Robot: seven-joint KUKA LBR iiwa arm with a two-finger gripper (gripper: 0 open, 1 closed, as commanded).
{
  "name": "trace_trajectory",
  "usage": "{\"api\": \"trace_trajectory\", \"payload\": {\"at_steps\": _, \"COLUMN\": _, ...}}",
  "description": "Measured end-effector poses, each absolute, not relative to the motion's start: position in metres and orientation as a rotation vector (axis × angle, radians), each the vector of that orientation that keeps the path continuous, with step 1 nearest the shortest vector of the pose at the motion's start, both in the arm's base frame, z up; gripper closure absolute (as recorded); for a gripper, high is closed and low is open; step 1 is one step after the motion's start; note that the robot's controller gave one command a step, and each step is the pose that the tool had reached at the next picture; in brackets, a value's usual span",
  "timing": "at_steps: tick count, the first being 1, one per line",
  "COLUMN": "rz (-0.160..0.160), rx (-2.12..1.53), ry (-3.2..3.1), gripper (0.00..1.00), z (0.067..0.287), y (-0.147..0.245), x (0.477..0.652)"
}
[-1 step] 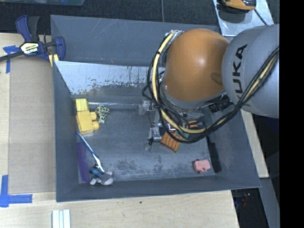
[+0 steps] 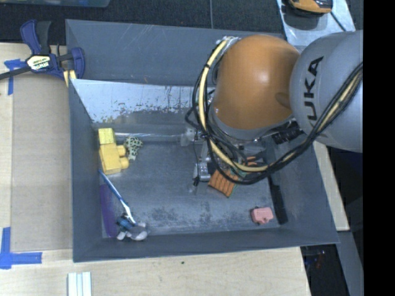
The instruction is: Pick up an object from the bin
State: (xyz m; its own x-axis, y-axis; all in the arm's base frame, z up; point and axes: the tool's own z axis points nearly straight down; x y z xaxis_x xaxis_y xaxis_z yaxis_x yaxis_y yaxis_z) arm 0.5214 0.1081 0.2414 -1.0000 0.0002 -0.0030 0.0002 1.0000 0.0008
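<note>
Grey metal bin [image 2: 83, 165], its floor mostly bare, with the arm [image 2: 327, 85] and its orange-capped wrist hanging over the right half. From where I stand the claw [image 2: 197, 180] points down near the middle of the bin, low and close to the metal. I cannot tell whether it is spread or pressed together, because the wrist and its cables [image 2: 203, 97] cover too much of it. I see nothing plainly pinched in it.

The nearest thing is a small orange ribbed block [image 2: 221, 183], lying just beside the claw on the view's right, partly under the cable loops. It sits tilted, and its longer side seems to run from upper left down to lower right. I can't say whether it touches the claw or lies just apart from it. If that block is the pick, I'd judge the claw needs a small shift toward the arm's own side. It would also need a turn, so that it closes across the block's short side rather than along its length.

Everything else lies well apart. A pink lump [image 2: 262, 214] and a black stick [image 2: 278, 205] sit toward the lower right corner. A yellow block [image 2: 111, 153] lies at the far left with a green-speckled bit [image 2: 132, 145] beside it, and a purple strip [image 2: 110, 205] runs along the left wall.
</note>
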Motion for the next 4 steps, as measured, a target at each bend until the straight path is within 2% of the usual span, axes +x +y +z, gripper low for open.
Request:
{"api": "trace_trajectory", "payload": {"at_steps": 1, "rz": 0.002, "rx": -0.181, "ry": 3.13, "gripper": 0.0, "z": 0.158, "y": 0.161, "x": 0.517}}
{"api": "trace_trajectory", "payload": {"at_steps": 2, "rz": -0.001, "rx": -0.779, "ry": 3.031, "gripper": 0.0, "z": 0.156, "y": 0.192, "x": 0.502}}
{"api": "trace_trajectory", "payload": {"at_steps": 3, "rz": 0.001, "rx": -0.995, "ry": 2.972, "gripper": 0.0, "z": 0.137, "y": 0.229, "x": 0.508}}
{"api": "trace_trajectory", "payload": {"at_steps": 4, "rz": -0.004, "rx": -1.458, "ry": 2.766, "gripper": 0.0, "z": 0.084, "y": 0.241, "x": 0.495}}
